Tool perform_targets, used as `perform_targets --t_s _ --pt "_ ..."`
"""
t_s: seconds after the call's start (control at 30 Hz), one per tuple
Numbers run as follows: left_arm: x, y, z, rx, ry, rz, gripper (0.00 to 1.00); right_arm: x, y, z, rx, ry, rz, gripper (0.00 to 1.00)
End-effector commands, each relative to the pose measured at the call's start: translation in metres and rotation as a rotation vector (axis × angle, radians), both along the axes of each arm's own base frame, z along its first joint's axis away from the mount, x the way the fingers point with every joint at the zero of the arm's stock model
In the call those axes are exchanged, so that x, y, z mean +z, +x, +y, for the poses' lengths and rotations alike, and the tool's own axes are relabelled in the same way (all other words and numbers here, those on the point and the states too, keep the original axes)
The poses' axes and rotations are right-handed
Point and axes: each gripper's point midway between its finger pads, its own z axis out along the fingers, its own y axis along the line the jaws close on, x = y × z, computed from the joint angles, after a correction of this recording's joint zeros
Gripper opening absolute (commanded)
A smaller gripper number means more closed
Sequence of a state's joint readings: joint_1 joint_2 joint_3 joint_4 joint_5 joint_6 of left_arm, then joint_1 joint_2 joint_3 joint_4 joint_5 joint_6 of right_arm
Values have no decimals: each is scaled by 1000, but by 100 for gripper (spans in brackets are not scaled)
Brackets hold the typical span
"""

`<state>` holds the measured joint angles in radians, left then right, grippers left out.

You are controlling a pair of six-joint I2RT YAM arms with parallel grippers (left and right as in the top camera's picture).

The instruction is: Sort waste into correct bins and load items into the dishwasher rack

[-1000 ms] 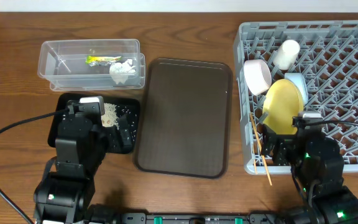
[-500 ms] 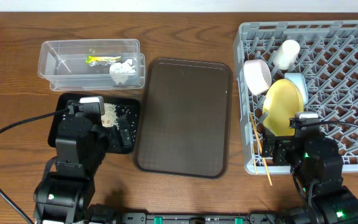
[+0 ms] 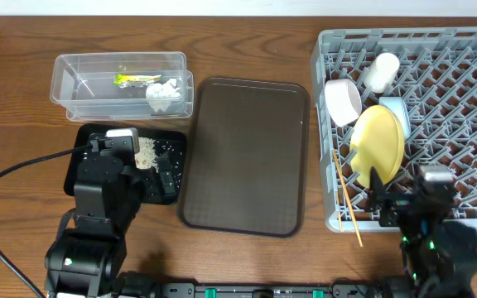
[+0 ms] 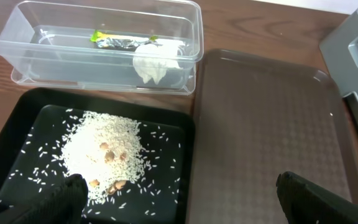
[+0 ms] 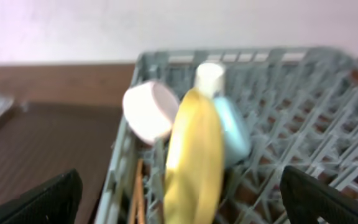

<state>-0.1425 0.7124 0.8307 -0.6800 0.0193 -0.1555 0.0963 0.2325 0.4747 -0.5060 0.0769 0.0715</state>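
Both our claws gape empty: the left claw (image 4: 180,198) over the black tray (image 4: 36,112) of rice (image 4: 101,149), left of the serving tray (image 3: 243,157); the right claw (image 5: 182,196) by the rack (image 3: 454,99) on its right, where the yellow plate (image 3: 379,145) stands, seemingly upright.

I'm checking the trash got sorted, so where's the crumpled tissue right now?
Overhead view: the tissue lies inside the clear tub at far left, beside the snack wrapper, just beyond the black tray of rice.
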Motion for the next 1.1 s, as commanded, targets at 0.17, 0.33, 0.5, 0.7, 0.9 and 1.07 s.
perform_targets --t_s 0.17,0.33,0.5,0.7,0.9,1.07 --pt "-3 0 1 -7 19 4 100 -6 4 -12 -37 -36 -237 99" --pt "-3 0 1 -7 19 4 99 -7 15 -15 -51 -35 -355 99" --pt "-3 0 1 -7 19 4 100 -30 22 -17 -54 -71 -353 99" --pt "-3 0 1 -7 19 4 100 -71 23 -9 0 -57 -188 99" --pt "-3 0 1 -7 19 5 100 -71 23 -8 5 -57 -186 99" --pt "-3 0 1 -7 19 5 100 -71 23 -8 4 -57 -186 99"
